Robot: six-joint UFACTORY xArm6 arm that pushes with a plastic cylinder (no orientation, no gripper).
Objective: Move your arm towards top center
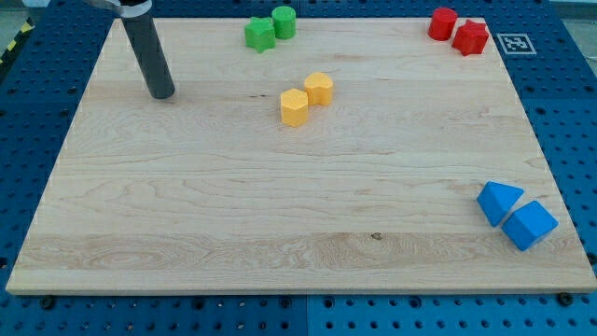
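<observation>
My tip [163, 93] rests on the wooden board [233, 205] near the view's top left, with the dark rod rising up and to the left from it. A green star block [260, 35] and a green cylinder [284, 21] sit side by side at the top centre, well to the right of my tip. Two yellow blocks, one hexagonal [295, 107] and one rounded [319, 89], lie touching just below them. My tip touches no block.
Two red blocks, a cylinder-like one [442, 23] and a star [471, 37], sit at the top right. A blue triangular block [498, 202] and a blue cube-like block [529, 225] sit at the bottom right near the board's edge. A blue pegboard [569, 103] surrounds the board.
</observation>
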